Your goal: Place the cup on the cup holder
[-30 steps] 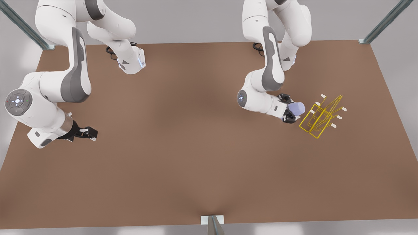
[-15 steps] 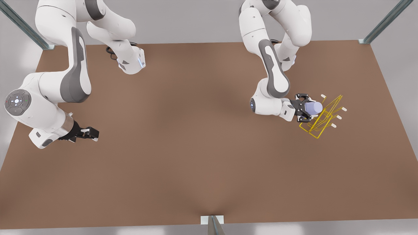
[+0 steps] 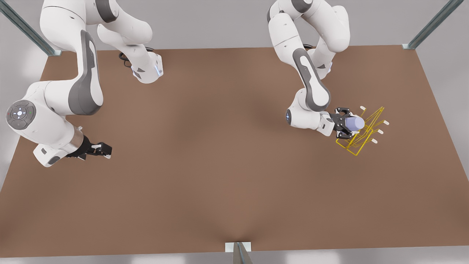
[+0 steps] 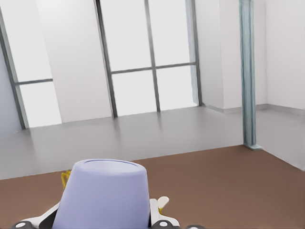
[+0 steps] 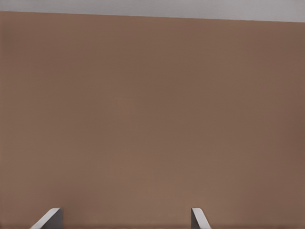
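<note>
Nearest the front view's camera, the brown desk lies bare across its whole front half, with a metal post foot at the middle of the near edge. Farther in, on the front view's left, the right end effector hangs just above the desk while its arm waits; the right wrist view shows its two fingertips set wide apart with bare desk between them. On the front view's right, the left end effector is clamped on the cup, which is held upside down off the desk, by the cup holder. The cup overlaps the holder's near wire loops; whether it touches them cannot be told. In the left wrist view the cup sits between the fingers, with a bit of yellow wire and a white-tipped prong poking out beside it. The holder's white-tipped prongs stick out on its far side. Beyond it, open desk runs to the right edge and the corner post
</note>
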Available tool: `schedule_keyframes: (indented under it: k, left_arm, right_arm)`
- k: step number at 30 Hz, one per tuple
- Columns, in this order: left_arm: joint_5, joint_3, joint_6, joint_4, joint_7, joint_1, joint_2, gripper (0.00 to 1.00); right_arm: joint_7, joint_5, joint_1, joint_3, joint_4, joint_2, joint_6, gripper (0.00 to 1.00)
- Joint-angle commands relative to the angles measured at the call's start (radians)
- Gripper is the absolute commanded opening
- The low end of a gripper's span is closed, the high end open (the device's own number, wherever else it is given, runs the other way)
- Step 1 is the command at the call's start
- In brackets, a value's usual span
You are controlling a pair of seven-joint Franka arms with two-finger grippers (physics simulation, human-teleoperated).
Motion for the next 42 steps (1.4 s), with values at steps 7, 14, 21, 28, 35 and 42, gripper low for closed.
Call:
schedule_keyframes:
  k: [7, 14, 21, 28, 35, 42]
  left_arm:
    - [0.035, 0.051, 0.223, -0.127, -0.226, -0.048, -0.003, 0.64]
    - [0.036, 0.059, 0.225, -0.127, -0.232, -0.051, -0.003, 0.64]
    - [0.093, 0.074, 0.225, -0.163, -0.229, -0.053, 0.003, 0.64]
    - [0.116, 0.074, 0.242, -0.181, -0.231, -0.044, 0.003, 0.64]
    - [0.137, 0.074, 0.251, -0.200, -0.229, -0.039, 0.003, 0.85]
    - [0.185, 0.103, 0.233, -0.200, -0.190, -0.059, -0.055, 1.00]
  right_arm:
    - [-0.007, 0.009, -0.012, -0.002, -0.001, -0.001, -0.011, 1.00]
    - [-0.009, 0.007, -0.009, -0.002, 0.002, -0.005, -0.014, 1.00]
    - [-0.038, 0.041, -0.048, -0.009, -0.248, -0.171, 0.119, 1.00]
    - [-0.035, 0.041, -0.046, -0.009, -0.229, -0.159, 0.121, 1.00]
    - [-0.032, 0.041, -0.044, -0.009, -0.216, -0.147, 0.116, 1.00]
    - [-0.032, 0.041, -0.040, -0.008, -0.209, -0.147, 0.116, 1.00]
